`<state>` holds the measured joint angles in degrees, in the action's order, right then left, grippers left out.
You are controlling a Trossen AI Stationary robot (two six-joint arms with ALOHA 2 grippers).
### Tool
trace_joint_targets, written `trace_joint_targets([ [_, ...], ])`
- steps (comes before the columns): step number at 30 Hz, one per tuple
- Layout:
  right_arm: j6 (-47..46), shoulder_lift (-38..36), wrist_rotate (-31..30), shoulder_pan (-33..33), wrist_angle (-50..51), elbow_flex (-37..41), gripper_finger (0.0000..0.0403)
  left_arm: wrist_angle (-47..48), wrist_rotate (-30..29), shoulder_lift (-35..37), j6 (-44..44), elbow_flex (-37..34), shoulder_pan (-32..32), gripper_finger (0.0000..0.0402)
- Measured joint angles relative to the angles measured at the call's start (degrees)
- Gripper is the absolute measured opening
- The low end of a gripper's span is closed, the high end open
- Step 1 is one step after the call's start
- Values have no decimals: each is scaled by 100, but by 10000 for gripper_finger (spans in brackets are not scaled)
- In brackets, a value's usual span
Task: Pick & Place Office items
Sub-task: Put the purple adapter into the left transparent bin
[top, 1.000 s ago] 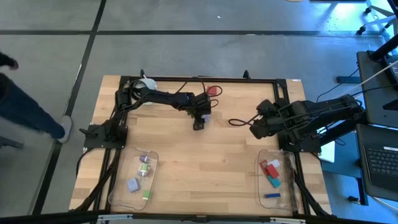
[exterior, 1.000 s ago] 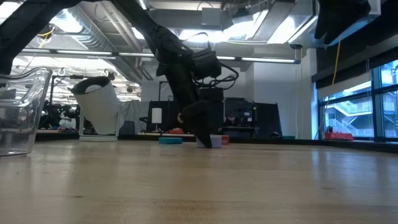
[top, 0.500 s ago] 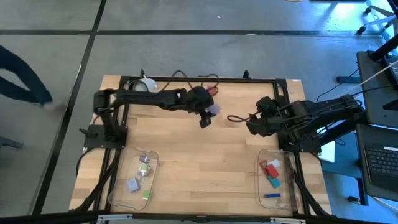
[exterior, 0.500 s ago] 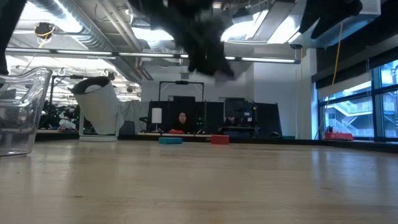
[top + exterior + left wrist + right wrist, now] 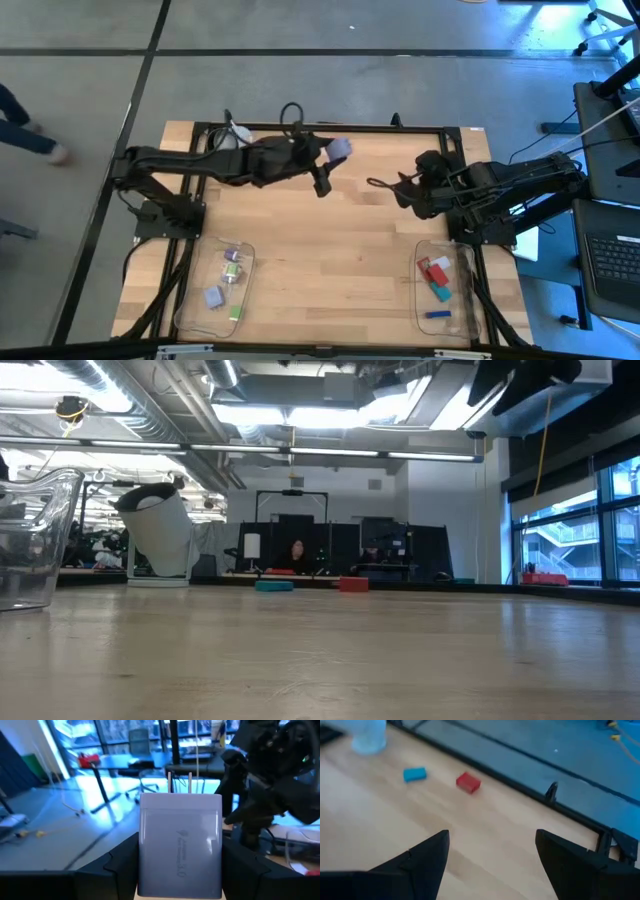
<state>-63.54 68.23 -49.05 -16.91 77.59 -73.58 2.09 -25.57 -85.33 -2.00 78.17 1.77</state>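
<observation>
Left gripper [image 5: 180,870] — seen in its wrist view pinching a lavender plug-in charger [image 5: 180,851] between its two dark fingers [image 5: 117,865], the block upright with its two metal prongs pointing away from the wrist. In the high view the same charger [image 5: 340,149] was carried above the far middle of the wooden table [image 5: 330,250], near the black frame rail, at the tip of the left arm stretched across from the table's left side. A white round object [image 5: 236,136] stood at the far left corner, just behind that arm.

Right gripper [image 5: 490,865] — its fingers stood spread wide with nothing between them, hovering over bare wood at the right side of the table [image 5: 412,192]. Ahead of it, in the right wrist view, a red block [image 5: 468,782] and a teal block [image 5: 414,774] lay near each other but apart on the table, close to the far rail; the low view showed the same red [image 5: 353,584] and teal [image 5: 273,585] pieces resting at the far edge.

Clear trays — the left tray [image 5: 190,300] held a few small pieces, among them a lavender one [image 5: 214,296] and a green one [image 5: 236,313]; the right tray [image 5: 462,300] held red [image 5: 436,271], teal [image 5: 441,292] and dark blue [image 5: 436,314] pieces
</observation>
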Motion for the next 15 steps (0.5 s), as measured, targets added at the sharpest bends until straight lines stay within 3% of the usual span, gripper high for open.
trace_joint_targets([
  [4,-240,0,-442,-2,-15,0,300,-284,-358,33,-192,0,-241,209],
  [15,446,0,-244,-4,-53,0,300,-359,-697,33,304,0,-522,209],
])
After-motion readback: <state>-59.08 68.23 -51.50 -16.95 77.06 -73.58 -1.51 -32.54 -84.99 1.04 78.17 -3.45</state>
